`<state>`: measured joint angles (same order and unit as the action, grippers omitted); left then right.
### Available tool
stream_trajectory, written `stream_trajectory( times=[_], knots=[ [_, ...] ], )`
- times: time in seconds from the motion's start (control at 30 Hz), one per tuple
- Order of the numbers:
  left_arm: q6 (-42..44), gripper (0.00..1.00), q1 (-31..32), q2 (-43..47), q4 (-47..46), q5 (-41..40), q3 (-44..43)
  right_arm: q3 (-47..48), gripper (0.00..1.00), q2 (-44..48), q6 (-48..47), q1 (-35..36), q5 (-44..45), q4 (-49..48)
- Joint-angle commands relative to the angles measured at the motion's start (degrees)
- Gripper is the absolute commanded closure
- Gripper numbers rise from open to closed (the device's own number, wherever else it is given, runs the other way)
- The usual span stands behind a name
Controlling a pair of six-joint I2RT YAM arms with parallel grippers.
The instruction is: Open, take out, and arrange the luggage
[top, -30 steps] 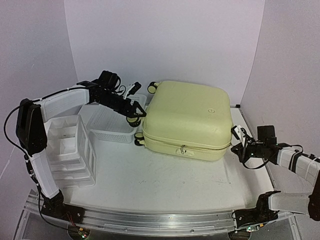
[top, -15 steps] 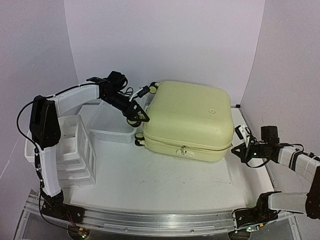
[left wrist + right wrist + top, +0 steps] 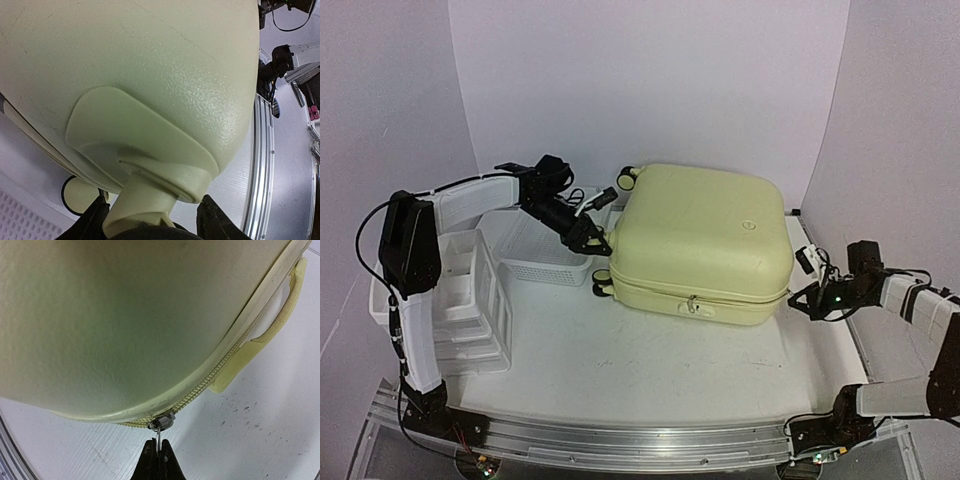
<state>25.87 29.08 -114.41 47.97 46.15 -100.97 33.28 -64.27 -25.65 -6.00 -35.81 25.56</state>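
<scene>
The luggage point(image 3: 705, 235), a large pale yellow hard-shell suitcase, lies flat and closed in the middle of the table. My left gripper point(image 3: 591, 237) is at its left end. In the left wrist view its fingers point(image 3: 95, 222) straddle a caster stem point(image 3: 145, 200) under the shell point(image 3: 150, 60) and close on the wheel. My right gripper point(image 3: 804, 296) is at the luggage's right front corner. In the right wrist view it point(image 3: 159, 452) is shut on the thin metal zipper pull point(image 3: 159, 432) of the slider point(image 3: 162, 421) on the zipper seam.
A white mesh basket point(image 3: 545, 250) stands just left of the luggage, behind my left arm. A white drawer organizer point(image 3: 460, 290) stands at the near left. A second zipper pull point(image 3: 692, 303) hangs on the front seam. A side handle point(image 3: 280, 315) lies near the right gripper.
The luggage has shifted a little to the right. My right gripper stayed at the corner with the zipper pull. My left arm swung in at the wheel.
</scene>
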Motion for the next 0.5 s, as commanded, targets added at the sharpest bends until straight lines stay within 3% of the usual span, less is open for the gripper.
stream_trajectory(
  times=[0.0, 0.27, 0.37, 0.47],
  knots=[
    [-0.30, 0.55, 0.35, 1.33, 2.68, -0.89, 1.86, 6.03, 1.00, -0.11, -3.24, -1.12, 2.61, 6.49],
    [-2.46, 0.91, -0.66, 2.37, 0.83, -5.17, 2.04, 7.25, 1.00, -5.56, -6.22, -1.16, 5.61, 7.26],
    [-2.53, 0.99, -1.32, 3.91, 0.16, -6.39, 3.49, 7.71, 1.00, -9.05, -7.50, -3.12, 2.80, 4.51],
    [-1.58, 1.00, -1.48, 5.58, -0.64, -6.31, 5.04, 9.04, 1.00, -11.97, -9.29, -5.22, -1.73, 2.16]
  ],
)
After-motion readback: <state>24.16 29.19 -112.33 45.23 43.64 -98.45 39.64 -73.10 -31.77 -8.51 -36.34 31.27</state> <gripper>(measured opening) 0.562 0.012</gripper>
